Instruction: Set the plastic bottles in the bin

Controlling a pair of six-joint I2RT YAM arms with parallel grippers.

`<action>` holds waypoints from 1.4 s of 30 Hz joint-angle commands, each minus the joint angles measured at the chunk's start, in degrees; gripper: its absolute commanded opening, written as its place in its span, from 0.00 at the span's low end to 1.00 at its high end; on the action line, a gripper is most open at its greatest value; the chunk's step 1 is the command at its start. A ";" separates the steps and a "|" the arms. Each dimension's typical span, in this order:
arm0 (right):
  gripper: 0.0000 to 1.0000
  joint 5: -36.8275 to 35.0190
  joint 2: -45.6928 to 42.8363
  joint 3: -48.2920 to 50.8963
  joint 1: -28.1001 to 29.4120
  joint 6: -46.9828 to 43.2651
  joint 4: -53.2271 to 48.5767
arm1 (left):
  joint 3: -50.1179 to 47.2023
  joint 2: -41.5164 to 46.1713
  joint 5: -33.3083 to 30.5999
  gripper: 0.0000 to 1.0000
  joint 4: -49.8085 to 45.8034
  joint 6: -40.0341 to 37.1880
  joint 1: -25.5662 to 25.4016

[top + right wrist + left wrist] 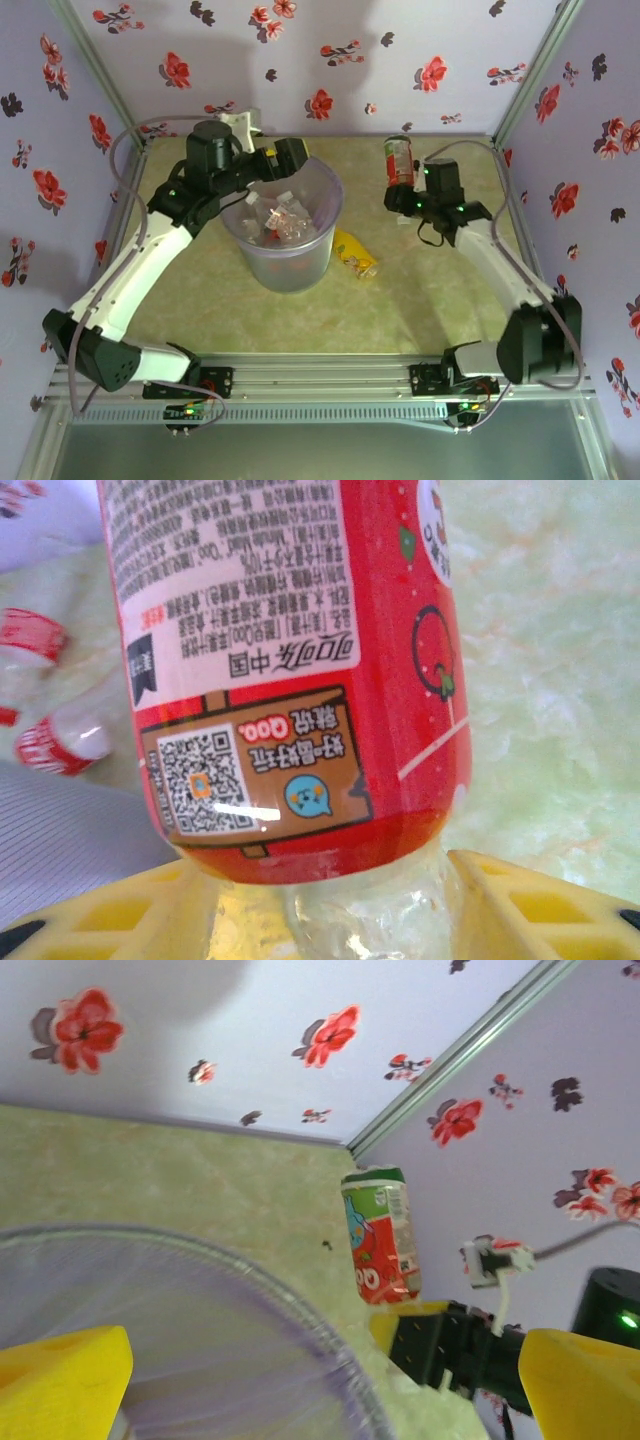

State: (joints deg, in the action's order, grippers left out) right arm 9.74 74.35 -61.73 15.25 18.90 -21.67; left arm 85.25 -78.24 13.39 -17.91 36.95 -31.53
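The bin (322, 232), a large translucent grey bucket, stands left of centre with several small bottles (275, 220) inside. My left gripper (292, 160) hangs over its far rim (300, 1305), open (320, 1390), with nothing between its yellow fingers (60, 1380). My right gripper (401, 197) is shut on the clear neck end of a red-and-green labelled bottle (398, 158), held upright above the table to the right of the bin. The right wrist view shows that bottle (290, 660) close up above the gripper (350, 925). A yellow-labelled bottle (355, 254) lies on the table beside the bin.
Flowered walls close in the table on the back, left and right. The held bottle (382, 1235) is near the back right corner. Two bottles (50, 740) show past the bin's rim (60, 850). Green tabletop (420, 300) lies between the bin and the right arm.
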 commanded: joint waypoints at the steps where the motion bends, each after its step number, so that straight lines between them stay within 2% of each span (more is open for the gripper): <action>1: 0.47 6.65 -7.03 0.17 0.20 -5.55 -4.82 | 4.66 -2.14 2.04 0.99 2.66 -0.06 -1.42; 5: 0.47 13.66 -11.91 -0.44 0.17 -4.76 -4.09 | 7.93 -5.35 5.28 0.99 3.39 0.30 -3.04; 9: 0.47 18.52 -12.36 -1.71 1.01 -2.42 -1.75 | 11.11 -8.46 9.64 0.99 3.41 -0.27 -5.35; 18: 0.48 21.95 -11.82 -3.30 7.58 -3.93 2.64 | 15.62 -13.99 12.28 0.99 3.21 1.02 -8.10; 25: 0.48 22.85 -12.58 -3.22 9.66 -4.73 4.01 | 15.73 -16.20 12.28 0.95 5.93 3.43 -8.49; 32: 0.48 23.14 -11.86 -2.96 9.89 -4.83 6.36 | 16.46 -17.74 13.46 0.84 6.81 4.35 -9.29; 38: 0.49 22.88 -10.73 -2.78 9.92 -5.01 6.84 | 16.30 -17.74 13.47 0.65 7.68 4.79 -9.25; 41: 0.52 22.72 -10.36 -2.72 9.89 -4.94 7.08 | 16.14 -17.87 13.47 0.59 8.77 5.11 -9.17; 42: 0.56 22.64 -10.36 -2.69 9.89 -5.01 6.93 | 16.02 -17.83 13.46 0.58 9.38 5.46 -9.13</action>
State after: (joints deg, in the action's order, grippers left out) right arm 31.68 63.46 -63.05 24.75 15.00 -16.49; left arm 99.72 -95.68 25.63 -12.73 41.71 -40.45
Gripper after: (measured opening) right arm 0.572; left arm 0.594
